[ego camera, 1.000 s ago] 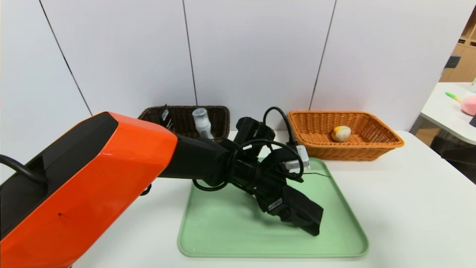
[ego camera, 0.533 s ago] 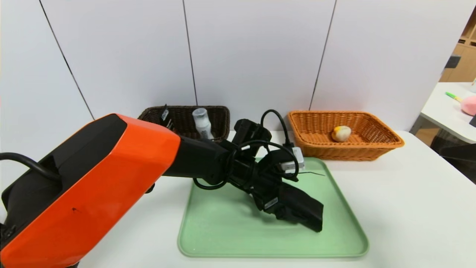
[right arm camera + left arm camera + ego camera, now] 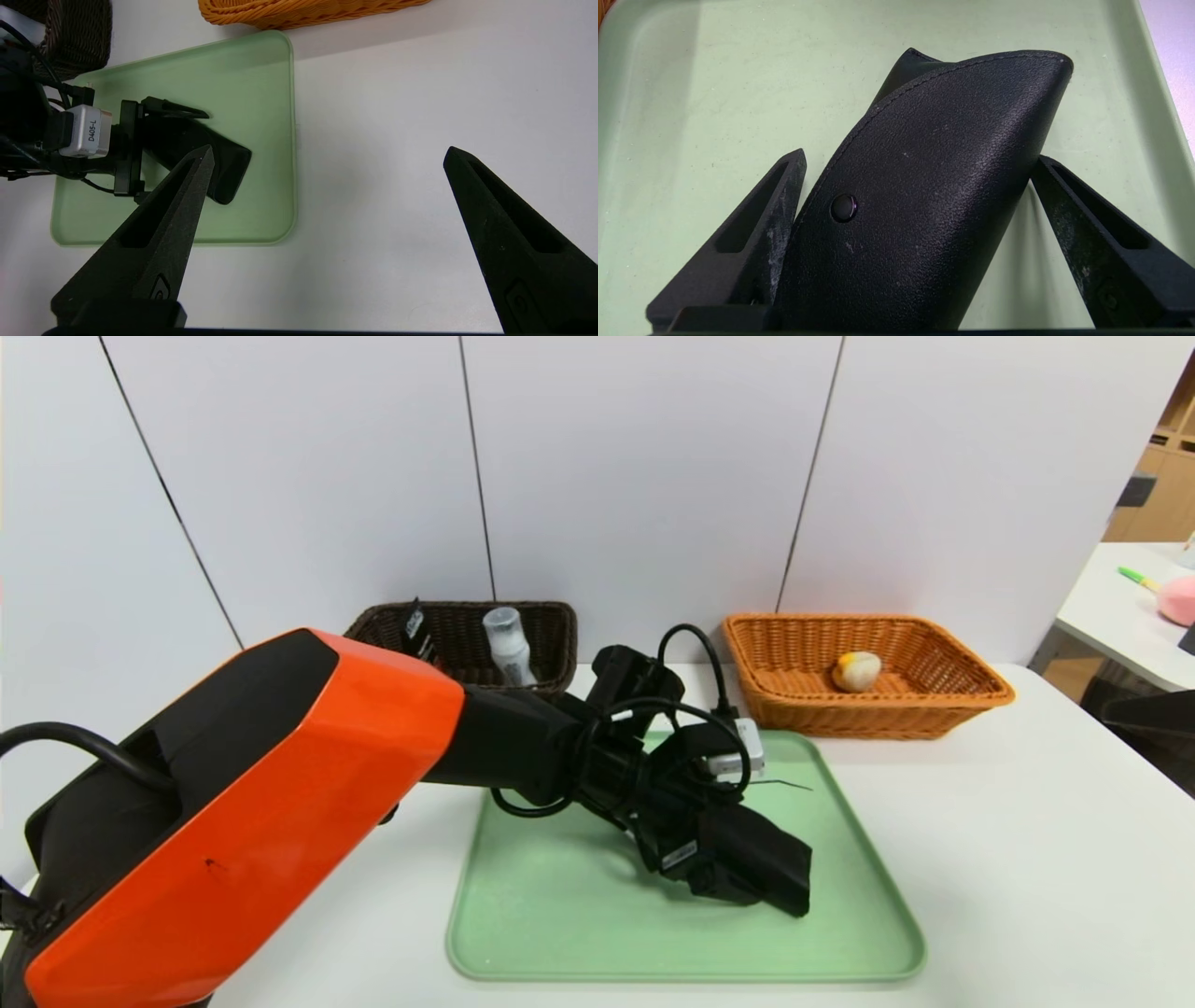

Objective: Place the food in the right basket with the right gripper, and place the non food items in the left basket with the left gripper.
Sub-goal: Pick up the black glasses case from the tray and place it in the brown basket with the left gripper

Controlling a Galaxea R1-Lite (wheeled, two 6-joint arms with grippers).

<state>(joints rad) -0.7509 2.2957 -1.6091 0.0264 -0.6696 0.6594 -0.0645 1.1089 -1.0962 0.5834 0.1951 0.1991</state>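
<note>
Left hand [image 3: 920,163] has its fingers apart around the black pouch [image 3: 934,186]; its snap button [image 3: 844,207] shows only in the left wrist view.

Layout of objects about the tray

The tray [image 3: 560,933] lies on the table [image 3: 1027,859] and serves as the reference. On the tray: the pouch [image 3: 761,859]. Behind the tray, to the left: the left basket [image 3: 557,649], containing the bottle [image 3: 509,649] and, left of it, the tube [image 3: 415,630]. Behind the tray, to the right: the right basket [image 3: 859,717], containing the bun [image 3: 856,671].
</note>
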